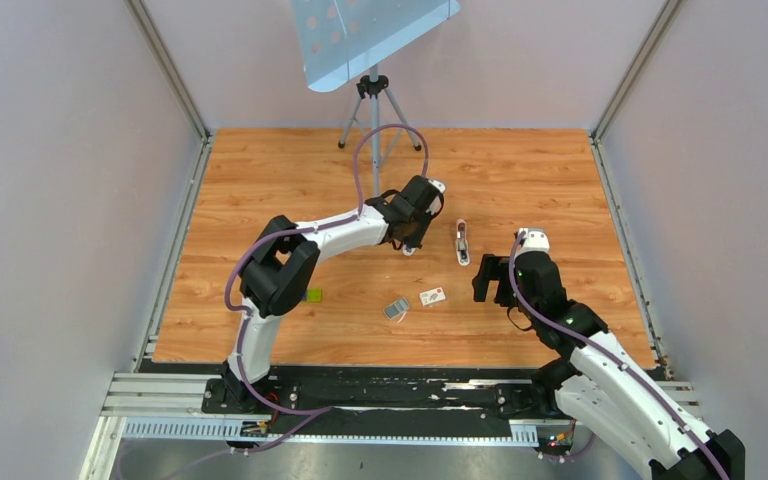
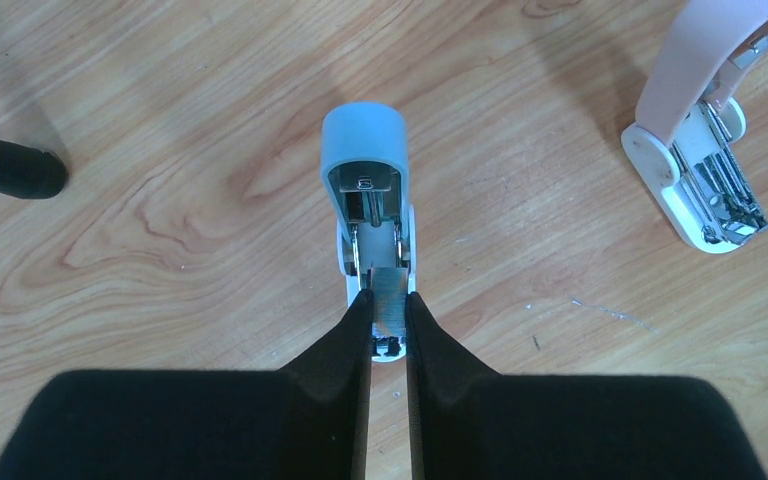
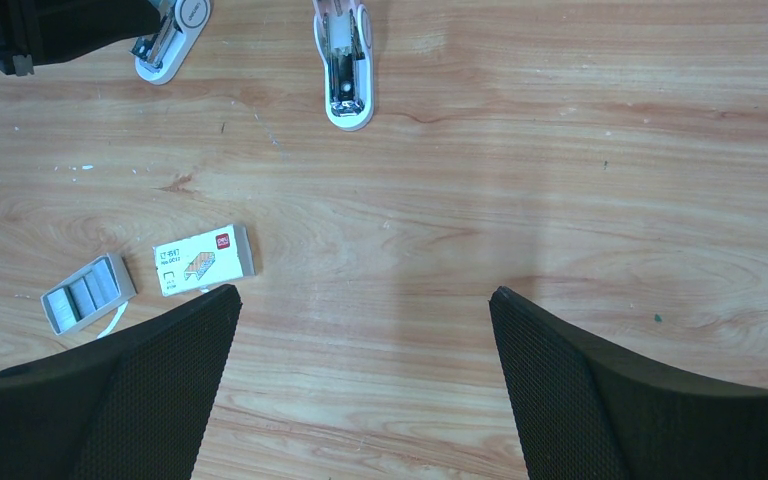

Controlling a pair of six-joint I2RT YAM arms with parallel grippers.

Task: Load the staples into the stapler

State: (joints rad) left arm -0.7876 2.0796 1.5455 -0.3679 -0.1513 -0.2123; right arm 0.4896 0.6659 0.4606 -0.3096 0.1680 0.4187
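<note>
The left pincer (image 2: 388, 302) is closed narrow on a strip of staples (image 2: 392, 288). It holds the strip at the open channel of a pale blue mini stapler (image 2: 364, 150) that lies on the wooden tabletop (image 2: 160, 300). The pale pink mini stapler (image 2: 695, 110) lies near it on the right, apart from it. It is hinged open with its metal magazine bared, and neither arm touches it. The right pincer (image 3: 365, 295) hangs spread wide and empty over bare wood, on the near side of the pink stapler. To its left, a labelled staple box (image 3: 205, 261) and a small tray of staples (image 3: 88, 294) lie just beside each other.
</note>
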